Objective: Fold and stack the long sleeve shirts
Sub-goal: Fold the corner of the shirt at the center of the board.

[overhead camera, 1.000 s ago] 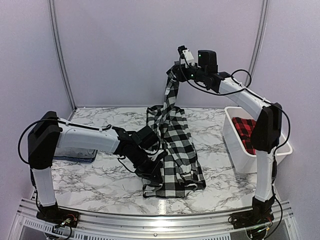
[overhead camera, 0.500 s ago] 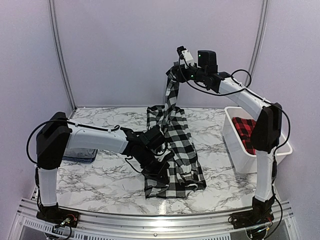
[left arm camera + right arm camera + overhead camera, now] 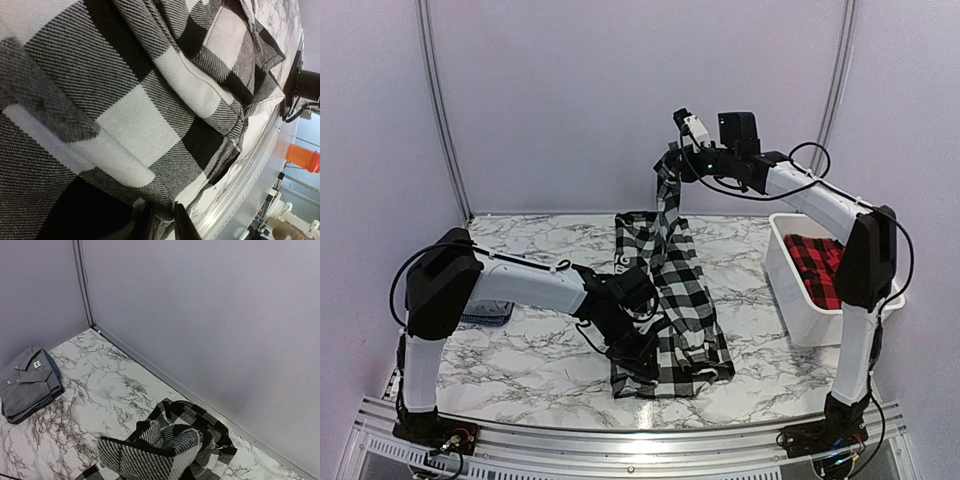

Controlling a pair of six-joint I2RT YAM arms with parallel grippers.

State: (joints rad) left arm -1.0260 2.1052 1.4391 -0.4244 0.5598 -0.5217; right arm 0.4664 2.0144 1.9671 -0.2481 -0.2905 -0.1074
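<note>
Left tool (image 3: 166, 226) slid right along checked shirt (image 3: 682, 290) (right tool (image 3: 672, 160) lifts it).

The black-and-white checked flannel shirt (image 3: 125, 115) fills nearly the whole view, bunched in thick folds, with a seamed edge running diagonally across the middle. At the bottom edge the left gripper (image 3: 162, 225) shows only its two dark fingertips (image 3: 182, 227), set close together with cloth between them; whether they pinch it cannot be told. Marbled surface (image 3: 280, 20) shows at the upper right, a metal rail (image 3: 250, 180) runs past the hem, and an orange object (image 3: 304, 156) stands at the far right.
</note>
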